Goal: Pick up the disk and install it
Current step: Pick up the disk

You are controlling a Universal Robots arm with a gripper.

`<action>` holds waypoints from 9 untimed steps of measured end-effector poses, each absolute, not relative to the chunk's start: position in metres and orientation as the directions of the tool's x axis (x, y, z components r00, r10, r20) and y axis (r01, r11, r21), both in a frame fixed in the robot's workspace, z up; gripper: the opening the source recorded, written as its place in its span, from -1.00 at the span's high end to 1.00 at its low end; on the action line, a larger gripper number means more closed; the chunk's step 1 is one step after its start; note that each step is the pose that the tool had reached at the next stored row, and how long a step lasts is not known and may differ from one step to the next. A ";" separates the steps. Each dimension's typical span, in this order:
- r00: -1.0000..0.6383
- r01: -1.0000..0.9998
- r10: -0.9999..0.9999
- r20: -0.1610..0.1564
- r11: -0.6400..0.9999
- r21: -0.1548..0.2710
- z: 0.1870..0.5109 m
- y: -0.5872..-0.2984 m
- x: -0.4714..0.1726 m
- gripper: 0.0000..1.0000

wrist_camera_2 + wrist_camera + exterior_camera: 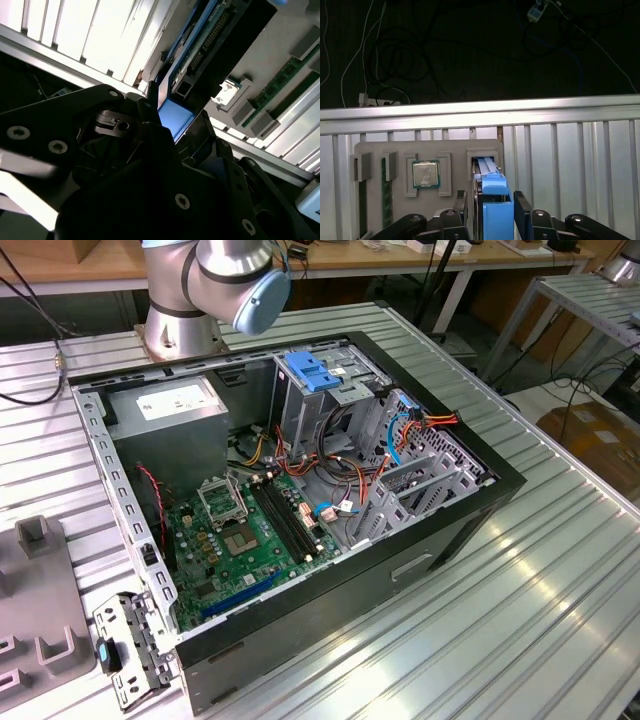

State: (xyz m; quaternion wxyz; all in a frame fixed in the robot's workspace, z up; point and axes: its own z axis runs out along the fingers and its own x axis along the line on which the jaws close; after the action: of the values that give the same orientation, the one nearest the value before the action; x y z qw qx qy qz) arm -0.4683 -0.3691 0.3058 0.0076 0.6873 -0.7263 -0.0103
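In both wrist views the disk [496, 200] [197, 55] stands on edge in a slot of a grey fixture tray [455, 148]. Its blue carrier frame faces the camera and its dark connector edge shows in the second wrist view. My gripper [490, 202] [173, 119] straddles it, with one black finger [461, 207] on one side and the other against the blue frame, not shut on the disk. The disk's far end still sits in the slot. In the exterior view the open computer case [480, 502] lies on the slatted table with the arm's base [185, 310] behind it.
The tray also holds a processor chip [425, 174] and a memory stick [385, 195]. Inside the case are a green motherboard [245, 530], a grey power-supply box [170, 410], a metal cage with a blue latch [312, 372] and loose cables [400, 435]. A bracket [125, 645] lies beside the case.
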 end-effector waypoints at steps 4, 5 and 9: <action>-0.055 -0.998 -0.998 -0.003 0.055 0.025 0.300 -0.369 -0.468 0.01; -0.055 -0.998 -0.998 -0.004 0.055 0.025 0.299 -0.369 -0.468 0.01; -0.055 -0.998 -0.998 -0.003 0.055 0.026 0.298 -0.369 -0.468 0.01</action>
State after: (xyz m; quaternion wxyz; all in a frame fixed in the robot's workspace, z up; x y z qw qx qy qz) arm -0.4683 -0.3691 0.2977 0.0075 0.6873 -0.7263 -0.0104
